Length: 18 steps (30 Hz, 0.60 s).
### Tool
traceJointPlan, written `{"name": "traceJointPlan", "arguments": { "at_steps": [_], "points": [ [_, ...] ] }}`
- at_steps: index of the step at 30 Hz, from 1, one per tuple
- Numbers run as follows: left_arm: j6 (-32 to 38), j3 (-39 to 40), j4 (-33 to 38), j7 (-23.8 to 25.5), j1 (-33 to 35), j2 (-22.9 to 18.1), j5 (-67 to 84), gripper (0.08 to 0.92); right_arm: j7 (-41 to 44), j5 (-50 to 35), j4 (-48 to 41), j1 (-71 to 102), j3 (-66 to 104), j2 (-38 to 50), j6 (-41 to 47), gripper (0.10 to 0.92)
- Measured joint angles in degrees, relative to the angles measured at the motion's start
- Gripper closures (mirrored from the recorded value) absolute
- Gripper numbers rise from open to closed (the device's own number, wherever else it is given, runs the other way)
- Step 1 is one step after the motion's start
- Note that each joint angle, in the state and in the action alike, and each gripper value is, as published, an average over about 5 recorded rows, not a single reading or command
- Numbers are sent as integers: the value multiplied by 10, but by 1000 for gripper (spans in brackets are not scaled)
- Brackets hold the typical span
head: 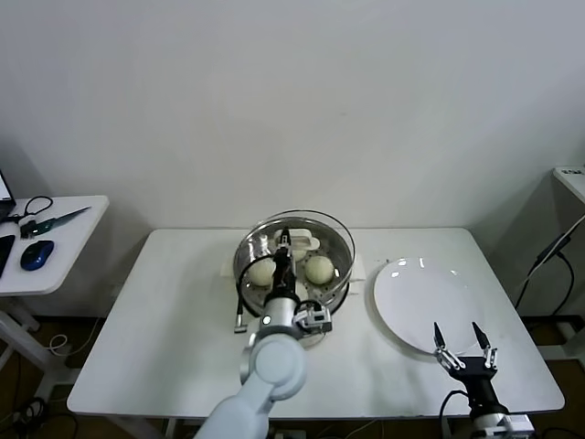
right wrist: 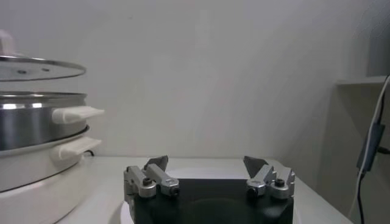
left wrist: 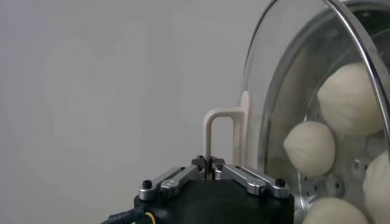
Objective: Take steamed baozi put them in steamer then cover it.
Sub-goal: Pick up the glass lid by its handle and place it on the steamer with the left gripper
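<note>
Above the steamer (head: 294, 274), left tool (left wrist: 211, 167) grips the cover (head: 302, 240); right tool (head: 464, 353) gapes, empty.

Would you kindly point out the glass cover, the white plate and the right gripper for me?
glass cover (head: 331, 229), head view, on its clear pane near the far rim.
white plate (head: 411, 297), head view, on its bare middle.
right gripper (head: 463, 343), head view, midway between its fingertips.

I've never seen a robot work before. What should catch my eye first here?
At the table's middle, the left gripper is shut on the handle of a glass lid held over a shiny steamer with pale buns inside. To the right lies a bare white plate, the open right gripper at its near edge.
</note>
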State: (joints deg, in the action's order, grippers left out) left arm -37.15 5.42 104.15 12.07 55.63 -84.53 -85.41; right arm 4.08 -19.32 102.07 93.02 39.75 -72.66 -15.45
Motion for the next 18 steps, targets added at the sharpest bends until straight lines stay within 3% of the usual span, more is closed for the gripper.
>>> {"name": "traceJointPlan", "arguments": {
  "at_steps": [18],
  "points": [
    [12,-8,-39,-29,7,11,9,869,-3,1,-2,-7,4,-8,-3,203]
  ]
}}
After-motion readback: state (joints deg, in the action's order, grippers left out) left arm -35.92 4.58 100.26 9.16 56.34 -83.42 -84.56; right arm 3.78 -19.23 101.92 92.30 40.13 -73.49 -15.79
